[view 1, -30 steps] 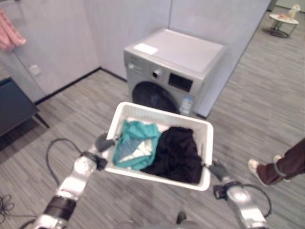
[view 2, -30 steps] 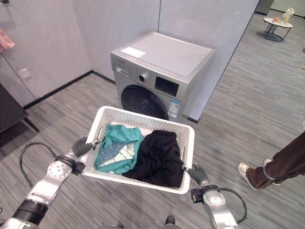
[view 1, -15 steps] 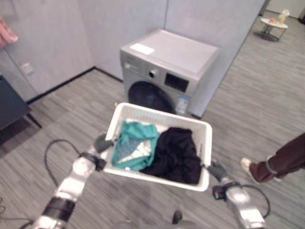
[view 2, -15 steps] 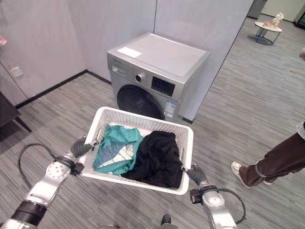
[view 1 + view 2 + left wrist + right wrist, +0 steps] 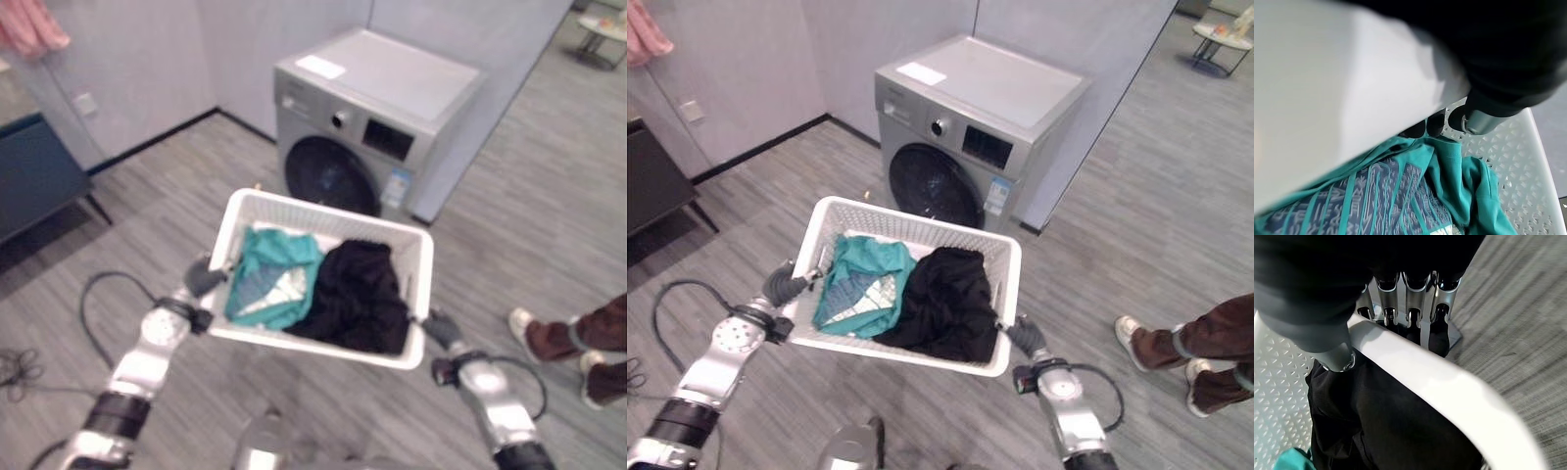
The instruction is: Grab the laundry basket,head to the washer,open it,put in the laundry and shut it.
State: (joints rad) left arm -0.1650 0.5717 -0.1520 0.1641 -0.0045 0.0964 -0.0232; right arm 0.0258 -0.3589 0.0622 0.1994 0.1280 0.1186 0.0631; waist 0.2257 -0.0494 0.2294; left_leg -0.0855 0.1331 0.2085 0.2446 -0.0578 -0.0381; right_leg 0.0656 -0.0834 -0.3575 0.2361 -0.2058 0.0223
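Observation:
I carry a white perforated laundry basket (image 5: 1004, 264) in front of me, above the floor. Inside lie a teal patterned garment (image 5: 857, 284) on the left and a black garment (image 5: 945, 304) on the right. My left hand (image 5: 784, 286) is shut on the basket's left rim (image 5: 1352, 88), fingers curled over its edge. My right hand (image 5: 1024, 338) is shut on the right rim (image 5: 1440, 387), fingers under it and thumb on the inside. Just beyond the basket stands the silver washer (image 5: 980, 137), with its dark round door (image 5: 936, 186) shut.
Grey walls meet in a corner behind the washer. A dark cabinet (image 5: 651, 191) stands at the left, with pink cloth (image 5: 647, 29) hanging above. A person's legs and shoes (image 5: 1181, 343) are at the right. A small round table (image 5: 1220, 39) stands far back right.
The camera has shifted, and the washer now sits further right in the view. Both hands still hold the basket as before. The person's feet have stepped.

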